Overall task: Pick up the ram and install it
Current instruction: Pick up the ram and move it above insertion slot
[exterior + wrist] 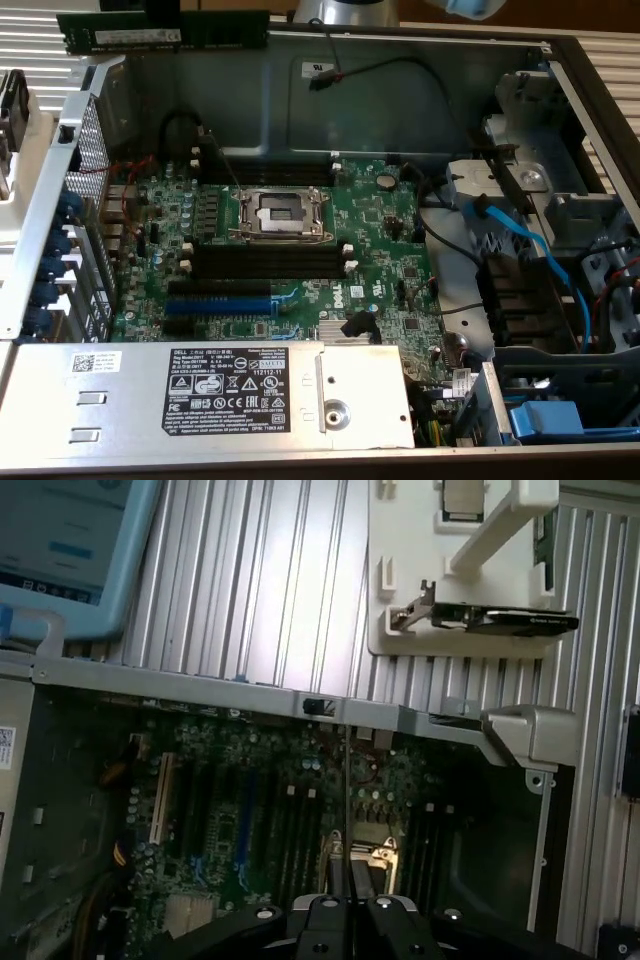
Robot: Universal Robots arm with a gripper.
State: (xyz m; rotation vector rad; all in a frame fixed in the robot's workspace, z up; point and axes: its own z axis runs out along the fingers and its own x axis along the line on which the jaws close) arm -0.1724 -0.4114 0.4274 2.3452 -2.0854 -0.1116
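Ram point(165, 32) hangs level above the case's point(420, 95) far edge, toward the exterior view's left corner, clamped edge-on between the gripper's point(347, 885) jaws (a thin dark line in the wrist view). Rightward, on the motherboard point(380, 225), 2 black slots point(265, 262) lie empty beside the socket point(282, 213).
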